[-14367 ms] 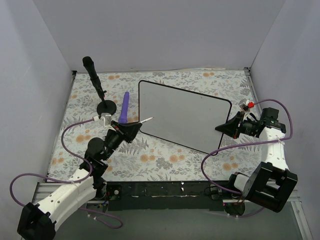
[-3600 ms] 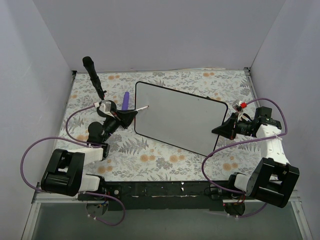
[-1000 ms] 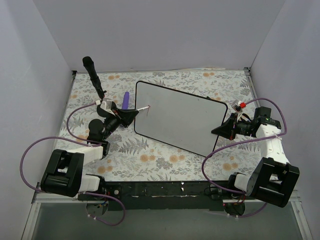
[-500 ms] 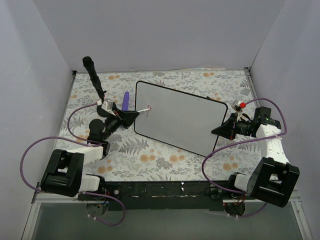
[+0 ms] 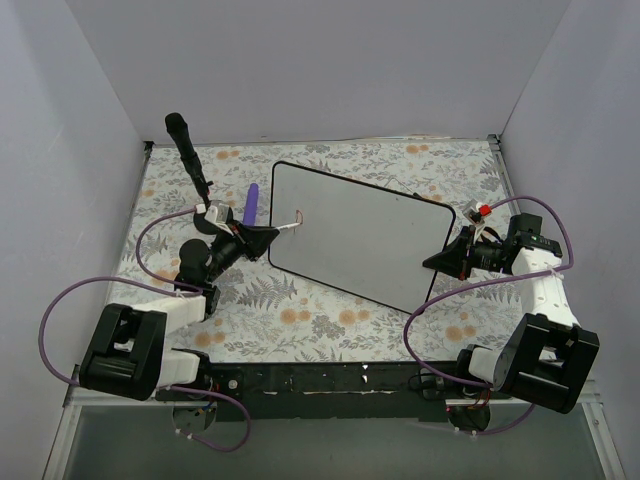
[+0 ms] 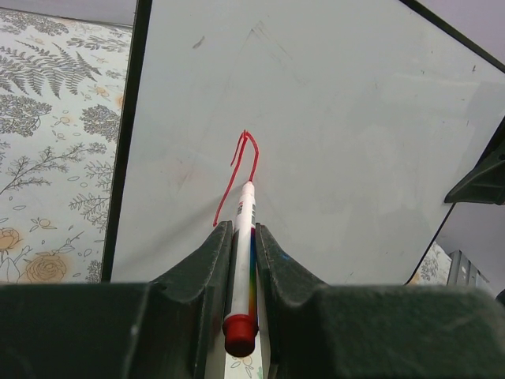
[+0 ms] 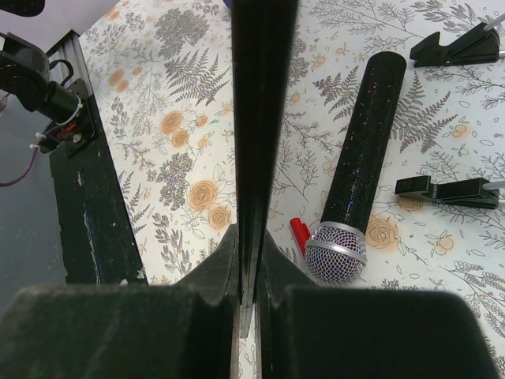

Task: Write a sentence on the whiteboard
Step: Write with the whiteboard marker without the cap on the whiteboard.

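Left gripper (image 5: 271,233) reaches over the near-left corner of the whiteboard (image 5: 370,240); fingers pressed tight on a white marker (image 6: 244,212) with a rainbow stripe and a red end cap. Marker tip touches the board. In the left wrist view the sentence (image 6: 235,162) amounts to one thin red stroke: a long slanted line rising to a narrow peak, then a short leg down to the tip. No letter can be read from it. The stroke sits near the board's left rim, toward the far-left part of the surface. The whiteboard is held skewed above the floral tablecloth (image 5: 300,320), left side nearer the back wall's centre, right corner angled toward the right arm. Right gripper (image 5: 437,262) is at the board's right rim, jaws closed on the rim itself; the right wrist view shows the board edge-on (image 7: 256,95) between the two fingers. In that view a black glittered microphone (image 7: 359,174) with a silver mesh head lies on the cloth. A purple object (image 5: 251,203) lies just beside the board's left rim, far side of the left gripper.
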